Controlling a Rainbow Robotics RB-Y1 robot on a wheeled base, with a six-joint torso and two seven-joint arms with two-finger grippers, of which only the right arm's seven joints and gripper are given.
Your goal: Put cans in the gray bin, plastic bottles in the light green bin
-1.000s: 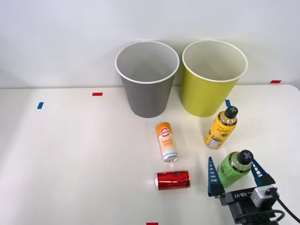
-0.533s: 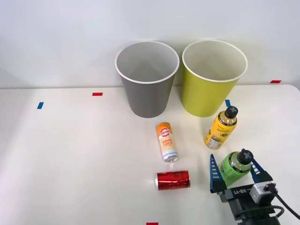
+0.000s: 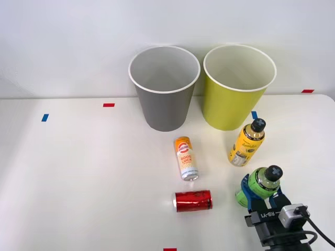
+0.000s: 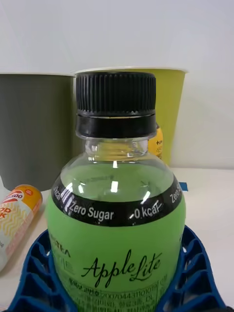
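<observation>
Two tall round bins stand side by side at the back of my table. The gray bin (image 3: 164,89) is on the left and the light green bin (image 3: 239,86) is on the right. Both have white rims. The orange-and-white can (image 3: 186,158) lies flat in front of the gray bin. The shiny red can (image 3: 193,201) lies on its side nearer me. The yellow-label bottle (image 3: 247,142) stands upright. The green-label bottle (image 4: 117,229) stands upright too, black cap on top.
</observation>
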